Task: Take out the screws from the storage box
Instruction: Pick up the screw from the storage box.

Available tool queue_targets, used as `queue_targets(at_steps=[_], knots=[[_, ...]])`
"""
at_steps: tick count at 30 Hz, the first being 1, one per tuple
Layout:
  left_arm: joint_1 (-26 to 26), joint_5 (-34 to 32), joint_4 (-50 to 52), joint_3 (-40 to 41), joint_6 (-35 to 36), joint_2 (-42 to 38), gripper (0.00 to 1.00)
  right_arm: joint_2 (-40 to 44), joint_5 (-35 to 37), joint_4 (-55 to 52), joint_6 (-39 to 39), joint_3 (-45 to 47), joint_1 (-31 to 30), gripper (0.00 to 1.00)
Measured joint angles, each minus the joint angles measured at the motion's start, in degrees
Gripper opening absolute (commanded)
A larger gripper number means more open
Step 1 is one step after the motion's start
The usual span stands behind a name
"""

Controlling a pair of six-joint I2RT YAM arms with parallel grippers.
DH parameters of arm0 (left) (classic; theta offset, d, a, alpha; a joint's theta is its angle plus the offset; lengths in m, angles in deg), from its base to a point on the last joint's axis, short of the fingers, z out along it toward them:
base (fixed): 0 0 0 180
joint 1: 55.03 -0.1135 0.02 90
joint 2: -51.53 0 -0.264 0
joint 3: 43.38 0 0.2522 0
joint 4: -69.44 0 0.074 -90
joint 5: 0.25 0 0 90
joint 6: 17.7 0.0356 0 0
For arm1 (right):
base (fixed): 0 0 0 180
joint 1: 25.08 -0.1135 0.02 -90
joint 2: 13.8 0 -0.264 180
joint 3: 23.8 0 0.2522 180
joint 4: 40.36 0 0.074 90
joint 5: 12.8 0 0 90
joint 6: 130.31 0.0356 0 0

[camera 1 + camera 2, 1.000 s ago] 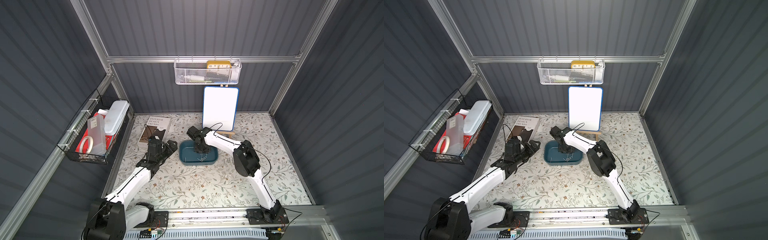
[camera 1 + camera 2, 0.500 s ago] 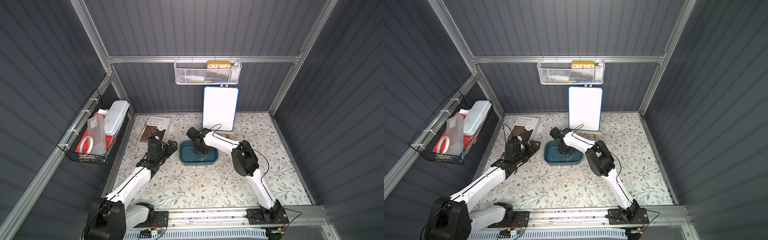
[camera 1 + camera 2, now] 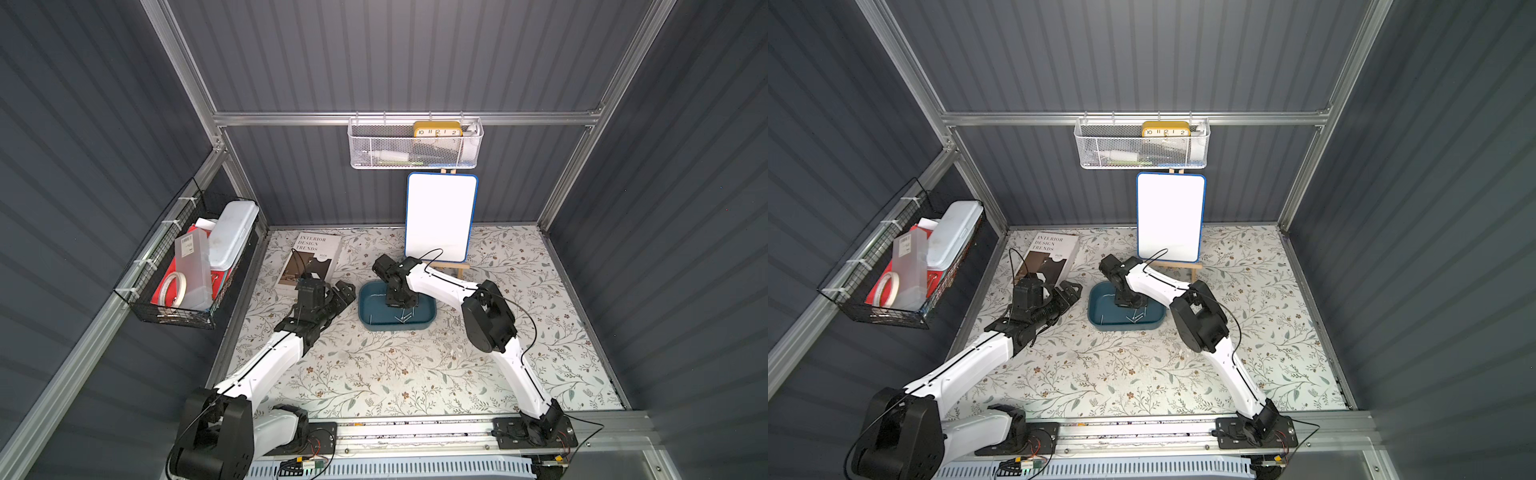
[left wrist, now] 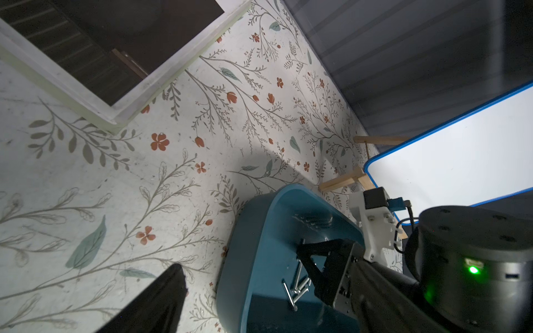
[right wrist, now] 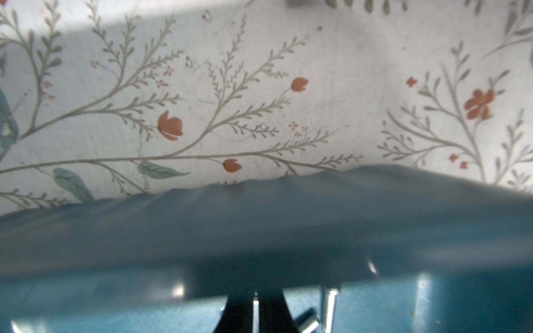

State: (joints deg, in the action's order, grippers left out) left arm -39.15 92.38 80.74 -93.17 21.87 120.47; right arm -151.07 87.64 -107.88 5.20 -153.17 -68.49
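Shallow dark teal box (image 3: 428,318) with rounded corners, near the centre of the table (image 3: 374,365). Holds thin silvery screws (image 3: 403,318): a cluster toward its 5 o'clock, 1 apart near 7 o'clock. Right gripper (image 5: 255,302) reaches in from 12 o'clock, tips down inside the box and pinched together. A glint shows between them, but cannot tell if a screw is gripped. Left gripper (image 3: 343,291) hangs well above the table just beside the box at 9 o'clock, jaws apart.

right wrist view: right gripper (image 5: 255,315) cut off by frame edge, jaws closed, bright speck between them, pinched or not unclear | storage box (image 5: 288,230) near wall blurred, hides most of its floor | both top views: screws (image 3: 401,318) too small to count | left gripper (image 3: 344,291): left wrist view shows both fingers, cut off at frame edge
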Motion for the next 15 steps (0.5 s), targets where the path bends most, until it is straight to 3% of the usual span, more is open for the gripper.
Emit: queue_targets(at_steps=[15], knots=[[0.0,0.42,-1.38,0.0,1.11,3.1,0.93,0.0,-0.07,0.39,-3.63,-0.44,1.38,0.01]])
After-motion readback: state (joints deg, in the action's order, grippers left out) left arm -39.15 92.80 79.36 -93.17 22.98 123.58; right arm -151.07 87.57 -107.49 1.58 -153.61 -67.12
